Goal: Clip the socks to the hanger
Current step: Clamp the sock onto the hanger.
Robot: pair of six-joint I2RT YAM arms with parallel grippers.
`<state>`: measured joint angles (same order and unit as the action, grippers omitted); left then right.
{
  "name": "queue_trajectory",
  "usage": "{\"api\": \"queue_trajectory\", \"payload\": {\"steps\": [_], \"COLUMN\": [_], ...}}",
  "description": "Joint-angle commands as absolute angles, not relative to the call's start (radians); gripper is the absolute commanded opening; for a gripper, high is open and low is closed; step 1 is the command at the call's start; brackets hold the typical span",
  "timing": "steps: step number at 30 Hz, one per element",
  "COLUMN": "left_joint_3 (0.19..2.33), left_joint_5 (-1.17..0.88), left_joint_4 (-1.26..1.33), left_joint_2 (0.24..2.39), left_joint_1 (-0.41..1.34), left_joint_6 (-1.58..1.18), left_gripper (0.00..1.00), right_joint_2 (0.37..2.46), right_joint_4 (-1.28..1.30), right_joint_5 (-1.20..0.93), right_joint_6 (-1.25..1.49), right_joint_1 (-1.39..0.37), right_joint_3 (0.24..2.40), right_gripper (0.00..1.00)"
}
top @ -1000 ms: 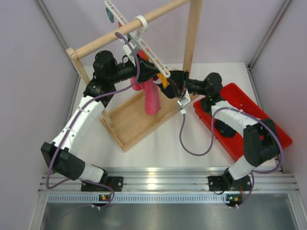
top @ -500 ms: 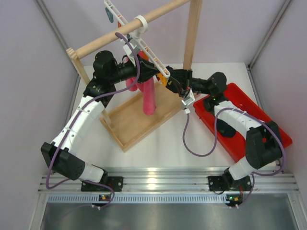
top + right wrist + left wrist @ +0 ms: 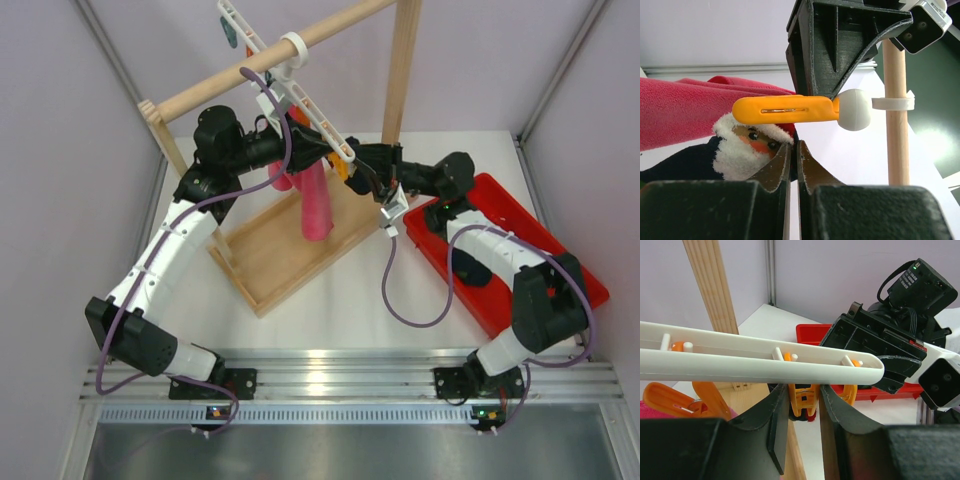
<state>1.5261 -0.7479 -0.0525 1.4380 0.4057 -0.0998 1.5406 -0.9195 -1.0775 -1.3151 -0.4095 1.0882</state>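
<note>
Here, nearest our bases, a spare sock (image 3: 470,270) is lying in the red tray (image 3: 515,215) on our right. Further in, our right gripper (image 3: 793,150) is hovering under the hanger's end. Its fingers are pressing almost together and pinching the edge of the navy sock (image 3: 685,167), whose Santa face (image 3: 747,145) is showing just past the fingertips. Just above that face an orange clip (image 3: 785,110) is hanging, and we cannot tell whether the sock is inside it. Our left gripper (image 3: 803,395) is squeezing the next clip inward between narrow fingers, right under the white hanger (image 3: 765,365) and near its rounded end. Beside the clip a pink cloth (image 3: 317,205) is dangling from the hanger. Farthest back, the hanger's ring is hooking over the wooden rail (image 3: 330,25).
</note>
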Motion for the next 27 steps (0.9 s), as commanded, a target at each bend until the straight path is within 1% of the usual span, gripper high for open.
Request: {"api": "queue_trajectory", "payload": {"steps": [1, 4, 6, 8, 14, 17, 18, 20, 24, 25, 27], "left_joint_3": [1.494, 1.496, 1.497, 1.500, 1.505, 1.503, 1.500, 1.494, 1.485, 1.479, 1.471], "left_joint_5": [-0.848, -0.845, -0.838, -0.833, -0.824, -0.818, -0.815, -0.807, -0.798, -0.790, -0.764], "left_joint_4": [-0.270, -0.270, -0.271, -0.271, -0.264, -0.255, -0.246, -0.236, -0.219, -0.216, -0.219], "left_joint_2": [1.471, 1.473, 1.471, 1.468, 1.459, 1.447, 1.445, 1.431, 1.410, 1.401, 1.387], "left_joint_1": [0.433, 0.433, 0.433, 0.433, 0.433, 0.431, 0.431, 0.431, 0.431, 0.431, 0.431], "left_joint_6": [-0.126, -0.132, -0.135, -0.135, -0.152, -0.156, -0.164, -0.167, -0.190, -0.192, -0.199], "left_gripper": [0.11, 0.20, 0.25, 0.31, 0.46, 0.48, 0.51, 0.53, 0.66, 0.71, 0.76], "right_joint_2": [1.532, 1.535, 1.532, 1.531, 1.529, 1.528, 1.528, 1.526, 1.523, 1.520, 1.520], "right_joint_4": [-0.996, -0.999, -1.002, -1.000, -0.985, -0.974, -0.973, -0.965, -0.957, -0.957, -0.957], "right_joint_5": [-1.111, -1.112, -1.115, -1.117, -1.123, -1.124, -1.126, -1.126, -1.124, -1.124, -1.124], "right_joint_6": [-1.264, -1.261, -1.259, -1.261, -1.272, -1.282, -1.285, -1.293, -1.299, -1.299, -1.301], "right_joint_1": [-0.411, -0.413, -0.413, -0.411, -0.411, -0.413, -0.413, -0.414, -0.413, -0.413, -0.413], "right_joint_3": [1.140, 1.141, 1.138, 1.135, 1.138, 1.140, 1.140, 1.140, 1.137, 1.135, 1.134], "right_gripper": [0.00, 0.00, 0.00, 0.00, 0.00, 0.00, 0.00, 0.00, 0.00, 0.00, 0.00]}}
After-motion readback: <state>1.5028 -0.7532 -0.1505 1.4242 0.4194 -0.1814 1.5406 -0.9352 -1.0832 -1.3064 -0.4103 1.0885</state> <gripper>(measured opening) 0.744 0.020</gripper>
